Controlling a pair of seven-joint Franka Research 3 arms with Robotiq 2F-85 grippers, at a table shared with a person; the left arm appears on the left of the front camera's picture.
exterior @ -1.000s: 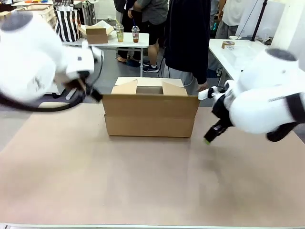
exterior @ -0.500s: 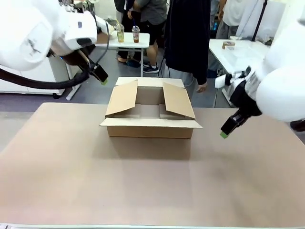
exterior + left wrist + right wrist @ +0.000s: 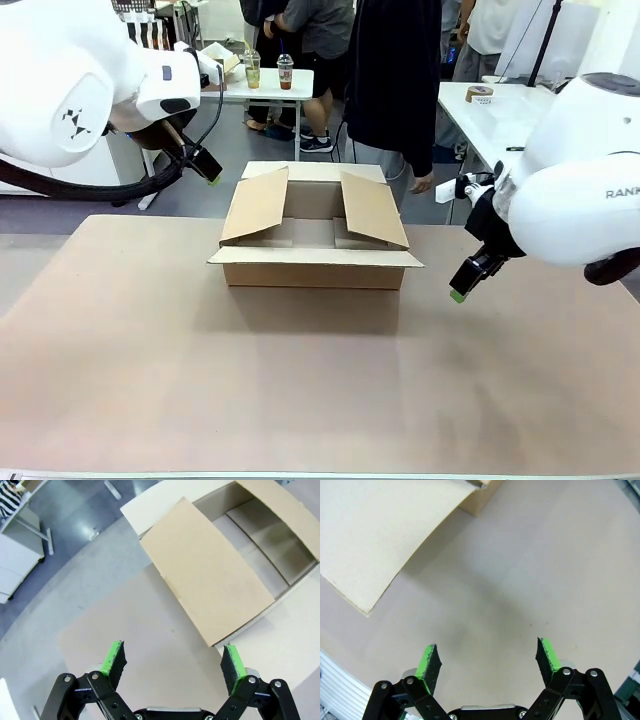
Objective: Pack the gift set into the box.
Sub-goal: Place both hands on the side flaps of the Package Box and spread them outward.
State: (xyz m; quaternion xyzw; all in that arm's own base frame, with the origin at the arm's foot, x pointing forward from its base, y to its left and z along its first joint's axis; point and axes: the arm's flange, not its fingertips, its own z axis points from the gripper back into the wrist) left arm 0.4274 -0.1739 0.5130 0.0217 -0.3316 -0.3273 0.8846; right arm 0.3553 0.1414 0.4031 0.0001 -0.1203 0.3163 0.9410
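We see the box [image 3: 312, 275] mid-table, flaps now spread open. Left gripper [image 3: 173, 652] and right gripper [image 3: 487, 650] have backed off its sides, both wide and empty. Box looks ready for packing.

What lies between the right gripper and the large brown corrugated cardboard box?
Only bare tan tabletop lies between the open right gripper and the brown cardboard box, as the front view shows.
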